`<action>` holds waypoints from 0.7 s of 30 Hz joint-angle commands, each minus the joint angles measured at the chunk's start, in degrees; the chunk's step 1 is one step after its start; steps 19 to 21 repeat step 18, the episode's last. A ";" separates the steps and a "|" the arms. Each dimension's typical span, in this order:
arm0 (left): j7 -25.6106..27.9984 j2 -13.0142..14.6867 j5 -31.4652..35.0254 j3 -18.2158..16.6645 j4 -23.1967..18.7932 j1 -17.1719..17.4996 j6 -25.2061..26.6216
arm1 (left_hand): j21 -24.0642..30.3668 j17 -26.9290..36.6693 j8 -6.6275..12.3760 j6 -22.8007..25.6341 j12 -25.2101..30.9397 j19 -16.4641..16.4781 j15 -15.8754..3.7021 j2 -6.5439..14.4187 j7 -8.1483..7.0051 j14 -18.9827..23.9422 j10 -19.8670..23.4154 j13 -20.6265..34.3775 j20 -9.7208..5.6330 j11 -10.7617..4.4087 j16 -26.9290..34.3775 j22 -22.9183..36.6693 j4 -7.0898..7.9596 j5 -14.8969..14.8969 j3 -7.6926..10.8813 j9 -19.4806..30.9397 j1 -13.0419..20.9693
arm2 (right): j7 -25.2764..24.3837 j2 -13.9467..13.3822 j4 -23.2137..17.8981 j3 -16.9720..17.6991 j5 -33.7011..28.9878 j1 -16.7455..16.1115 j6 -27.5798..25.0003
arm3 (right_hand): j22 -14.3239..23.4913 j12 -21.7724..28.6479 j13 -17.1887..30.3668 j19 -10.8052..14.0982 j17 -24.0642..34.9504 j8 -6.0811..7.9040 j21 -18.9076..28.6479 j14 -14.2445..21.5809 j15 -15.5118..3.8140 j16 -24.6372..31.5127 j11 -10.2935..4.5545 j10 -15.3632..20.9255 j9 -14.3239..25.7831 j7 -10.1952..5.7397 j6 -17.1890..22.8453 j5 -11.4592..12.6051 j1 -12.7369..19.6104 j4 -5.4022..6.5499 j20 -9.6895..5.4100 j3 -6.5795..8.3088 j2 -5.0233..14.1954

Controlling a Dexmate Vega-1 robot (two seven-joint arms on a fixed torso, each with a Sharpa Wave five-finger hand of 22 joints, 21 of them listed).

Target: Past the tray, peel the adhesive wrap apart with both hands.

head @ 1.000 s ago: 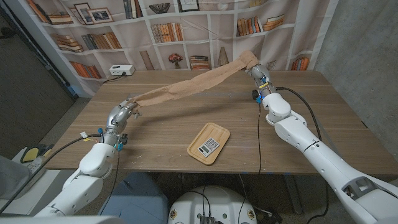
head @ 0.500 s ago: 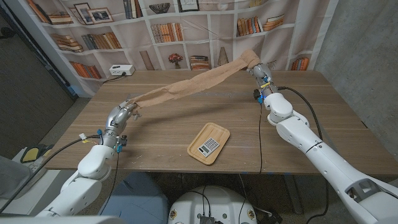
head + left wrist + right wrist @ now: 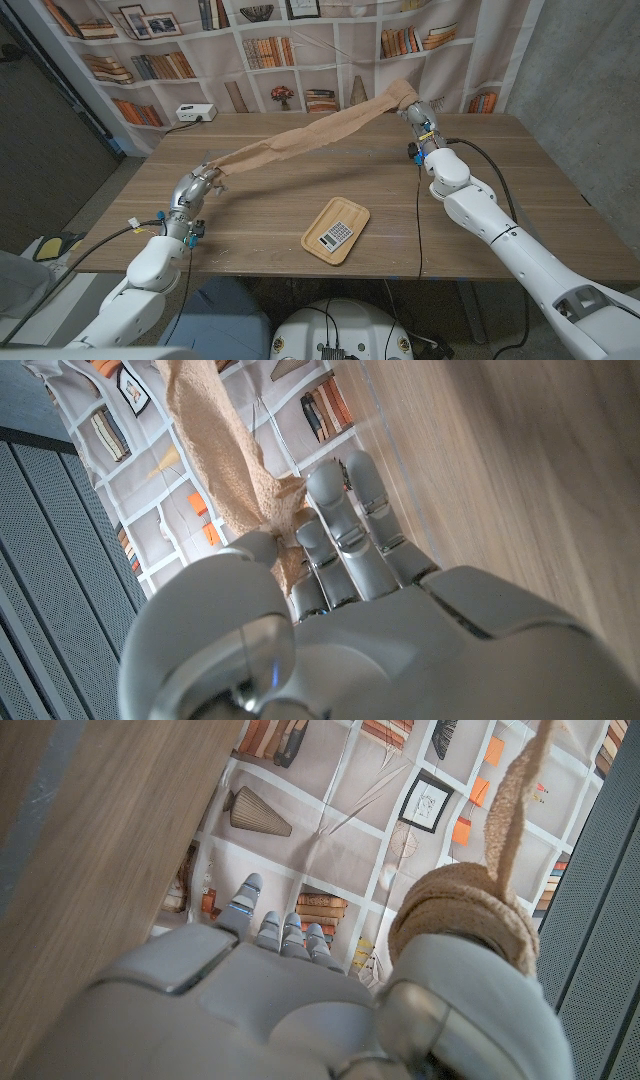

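Nearest on the surface (image 3: 250,215) lies the tray (image 3: 336,230). Beyond it, the adhesive wrap (image 3: 300,138) hangs taut in the air, its long axis running from the left hand (image 3: 203,180), fingers clamped on one end, up to the right hand (image 3: 411,108), with the farther end looped around it.

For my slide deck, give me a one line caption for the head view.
Both hands, left hand and right hand, stretch the tan adhesive wrap above the table, past the tray.

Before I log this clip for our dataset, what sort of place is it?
Probably a staged lab or test room: the bookshelf backdrop is a printed curtain, hung beside bare grey walls, behind a wooden table with a white box and a tray.
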 commanded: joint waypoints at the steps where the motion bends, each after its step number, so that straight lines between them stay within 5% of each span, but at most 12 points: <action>1: 0.39 -0.57 0.47 0.72 0.38 -0.96 0.28 | 0.29 0.00 0.35 0.53 0.29 -0.35 -0.17 0.12 0.20 0.11 0.15 0.21 -0.10 0.04 -0.22 0.13 -0.36 0.23 0.01 -0.18 -0.49 | 0.50 0.56 2.23 -0.08 0.24 1.45 0.72 | 0.10 -0.09 0.05 -0.05 -0.04 -0.16 -0.02 -0.03 -0.43 -0.01 -0.42 0.16 -0.02 -0.04 0.11 0.14 0.31 -0.32 -0.26 -0.20 0.27; 21: 2.81 -1.21 1.85 1.27 -0.64 -0.74 1.23 | 0.37 -0.12 0.52 0.62 0.23 -0.29 -0.18 0.15 0.30 0.25 0.32 0.21 -0.13 0.24 -0.06 0.11 -0.44 0.24 -0.07 -0.19 -0.46 | 2.16 0.39 4.53 0.26 1.33 2.21 1.77 | 0.10 -0.16 0.05 -0.05 -0.05 -0.17 -0.02 0.01 -0.53 -0.04 -0.44 0.16 -0.03 0.00 0.21 0.14 0.27 -0.37 -0.32 -0.23 0.29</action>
